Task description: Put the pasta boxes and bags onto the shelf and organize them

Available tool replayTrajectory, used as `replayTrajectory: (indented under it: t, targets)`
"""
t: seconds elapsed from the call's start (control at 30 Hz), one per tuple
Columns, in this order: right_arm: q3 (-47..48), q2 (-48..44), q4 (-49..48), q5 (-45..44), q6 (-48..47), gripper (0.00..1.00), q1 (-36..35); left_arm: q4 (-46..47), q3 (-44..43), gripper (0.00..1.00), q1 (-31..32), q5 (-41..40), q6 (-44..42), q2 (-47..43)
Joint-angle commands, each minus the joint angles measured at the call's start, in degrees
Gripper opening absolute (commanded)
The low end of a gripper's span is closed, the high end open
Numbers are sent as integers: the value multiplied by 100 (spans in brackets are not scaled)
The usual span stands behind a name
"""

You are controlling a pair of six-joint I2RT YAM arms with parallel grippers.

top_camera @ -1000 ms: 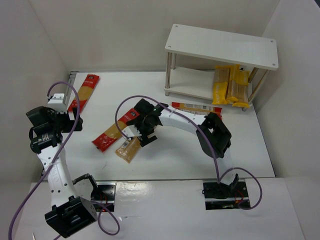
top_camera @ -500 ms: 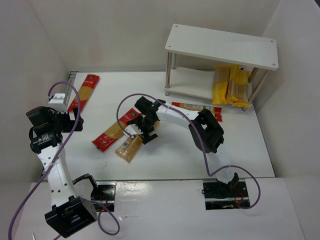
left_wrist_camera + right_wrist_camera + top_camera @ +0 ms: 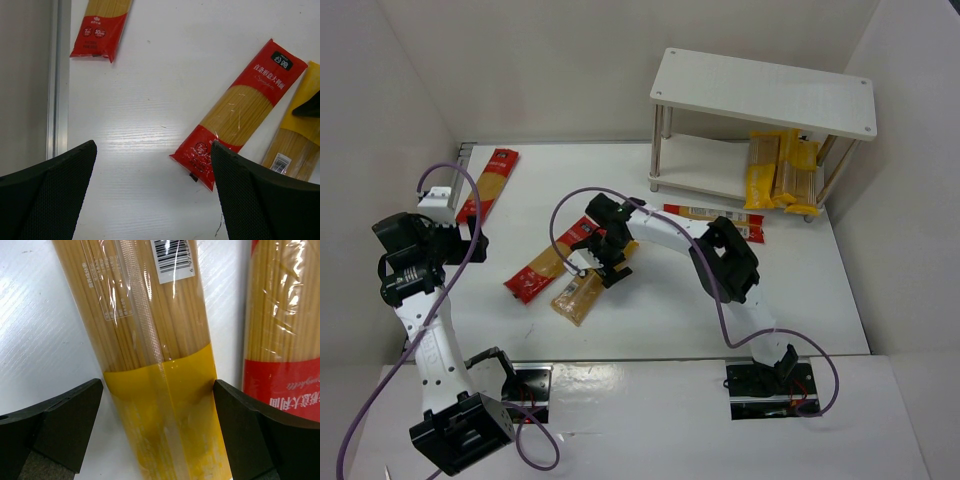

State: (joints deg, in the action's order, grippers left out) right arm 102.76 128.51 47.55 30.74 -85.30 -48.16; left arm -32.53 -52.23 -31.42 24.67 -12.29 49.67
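In the middle of the top view, the right pincer [image 3: 605, 262] hangs low over a clear plastic spaghetti bag with a yellow end [image 3: 577, 297]. Its wrist view shows two black fingers [image 3: 60, 425] spread wide, one on each side of the bag. They are not pinching anything. A white sticker with a bar code [image 3: 172, 260] sits on the bag near the top of that frame.

Just beside the bag lies a long red-ended spaghetti pack [image 3: 240, 115]. It has Chinese writing, a black tag, and a small word that looks like "Spaghetti".

On the left of the top view, the left pincer [image 3: 153, 145] is spread wide too. The white table [image 3: 145, 90] and red-ended packs show between its fingers.

At the upper left lies a second red-ended pack [image 3: 97, 30], with a "10" in a round mark.

At the upper right of the top view stands the small white two-tier shelf [image 3: 765, 95]. Some yellow spaghetti packs [image 3: 780, 168] lie on its lower board, at the right end. On the table in front of the shelf lies a flat pack with a printed label [image 3: 705, 212], too small to read.
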Motion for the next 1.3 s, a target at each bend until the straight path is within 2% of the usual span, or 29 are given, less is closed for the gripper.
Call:
replayTrajectory:
  t: [0.0, 0.3, 0.73, 0.77, 0.8, 0.83, 0.87, 0.9, 0.93, 0.97, 1.03, 1.07, 1.1, 1.13, 1.17, 1.23, 1.27]
  targets:
    - [227, 139, 316, 116, -180, 99, 9, 133, 20, 100, -31, 205, -168, -28]
    - [332, 377, 378, 11, -233, 99, -44, 133, 20, 100, -31, 205, -168, -28]
    - [912, 816, 1133, -41, -391, 99, -96, 133, 20, 100, -31, 310, -168, -28]
    - [912, 816, 1212, -42, -452, 97, -97, 81, 20, 100, -31, 311, -168, -28]
    - [912, 868, 1213, -94, -453, 94, -97, 81, 20, 100, -31, 311, -168, -28]
    - [912, 869, 1300, -156, -453, 86, -97, 81, 20, 100, -31, 311, -168, -28]
    - [965, 869, 1362, -208, -453, 74, -167, 81, 20, 100, -31, 311, -220, -28]
    - [965, 930, 1467, -270, -392, 22, -254, 81, 20, 100, -31, 311, -221, -28]
    - [1026, 1000, 1520, -375, -330, 5, -333, 81, 20, 100, -31, 311, -221, -28]
    - [1027, 1001, 1581, -533, -112, 0, -404, 81, 20, 100, -31, 311, -221, -28]
    - [834, 756, 1399, -482, 318, 0, -475, 81, 20, 100, -31, 311, -221, -28]
    - [381, 563, 849, -429, 904, 0, -475, 81, 20, 100, -31, 311, -221, -88]
    - [54, -4, 487, -429, 1144, 0, -475, 81, 20, 100, -31, 311, -221, -89]
    - [-741, -367, 13, -481, 1390, 0, -475, 81, 20, 100, -31, 311, -221, -89]
    - [-1131, -718, -505, -690, 2019, 0, -527, 81, 20, 100, -31, 311, -221, -89]
    - [-1695, -1343, -1404, -972, 2585, 0, -528, 81, 20, 100, -31, 311, -168, -89]
    - [-1759, -1424, -1580, -1182, 3302, 0, -528, 81, 20, 100, -31, 311, -168, -89]
